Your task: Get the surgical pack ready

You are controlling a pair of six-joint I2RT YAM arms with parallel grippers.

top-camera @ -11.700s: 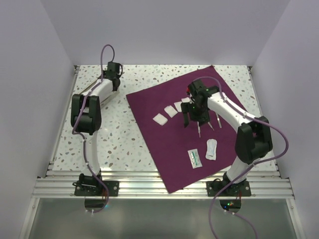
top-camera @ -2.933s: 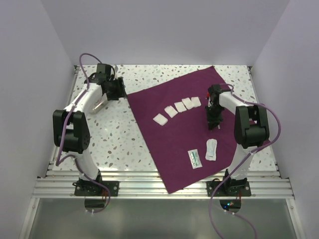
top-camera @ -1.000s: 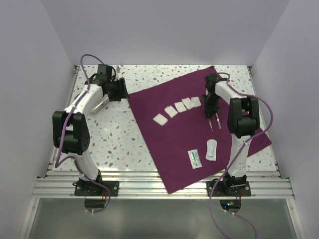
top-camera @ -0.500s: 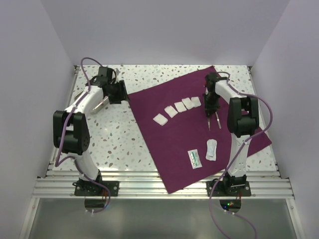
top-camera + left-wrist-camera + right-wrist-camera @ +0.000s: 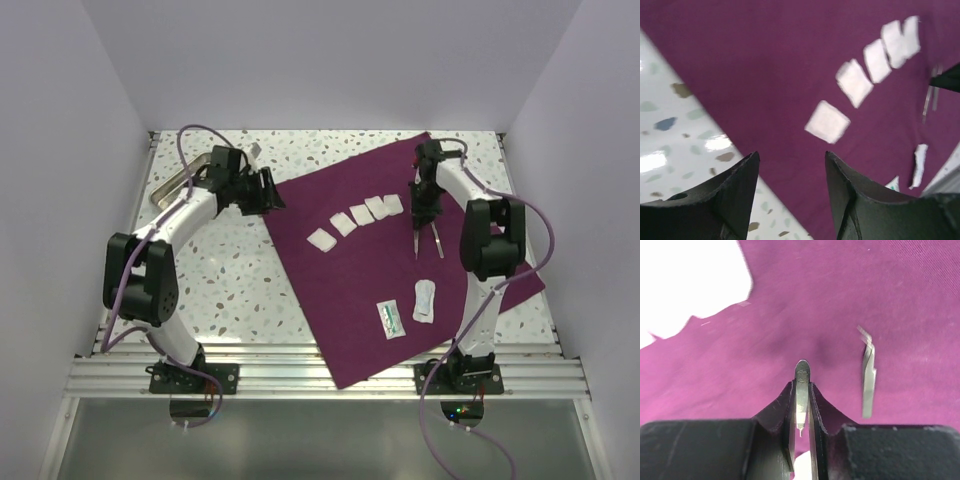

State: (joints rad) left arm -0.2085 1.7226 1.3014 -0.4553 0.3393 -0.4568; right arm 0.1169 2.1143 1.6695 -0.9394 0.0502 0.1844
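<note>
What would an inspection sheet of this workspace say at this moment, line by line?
Surface: speckled table, metal rails at its near edge.
Job's things: surgical pack spread out as one flat sheet; on it five white gauze squares in a row and two packets.
Also for the job: metal tray at the far left of the table.
Grippers: left gripper open over the cloth's left edge; right gripper shut on tweezers, second tweezers lying beside.
Cables: purple cables loop from both arms.
Surroundings: plain white walls; nothing else seen.
</note>
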